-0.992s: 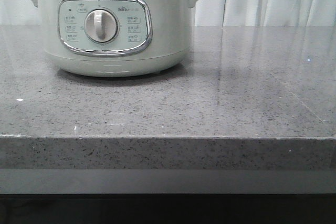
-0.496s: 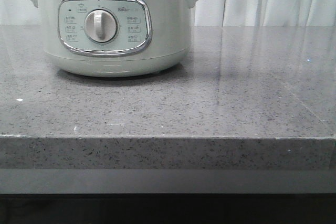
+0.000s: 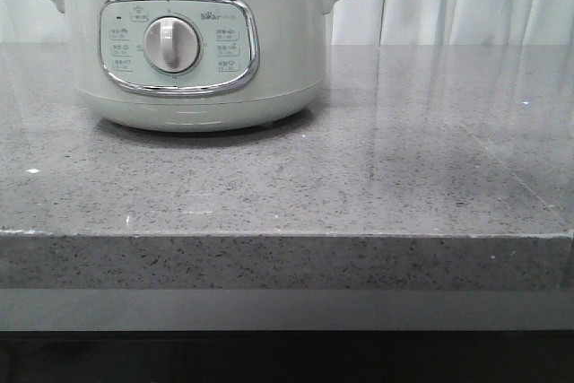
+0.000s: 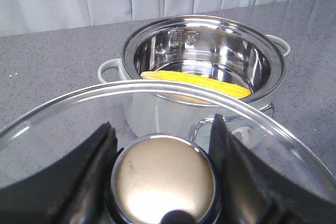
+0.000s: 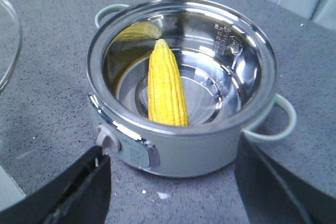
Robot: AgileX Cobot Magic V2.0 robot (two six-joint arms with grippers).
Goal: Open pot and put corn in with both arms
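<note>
Corn (image 5: 166, 85) lies inside the open pot (image 5: 184, 150); left gripper (image 4: 163, 153) clamps the lid (image 4: 63, 114) knob; right gripper (image 5: 173, 192) gapes empty at the pot's six o'clock.

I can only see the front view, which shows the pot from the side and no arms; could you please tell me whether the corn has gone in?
Observer: Yes, the corn lies inside the pot, on its steel bottom.
Operator: Thank you. Where is the lid?
Observer: Off the pot; the left pincer is shut on the lid's knob.
Operator: And is the right one holding anything?
Observer: No, the right pincer is open and empty, with the pot in view beyond it.
</note>
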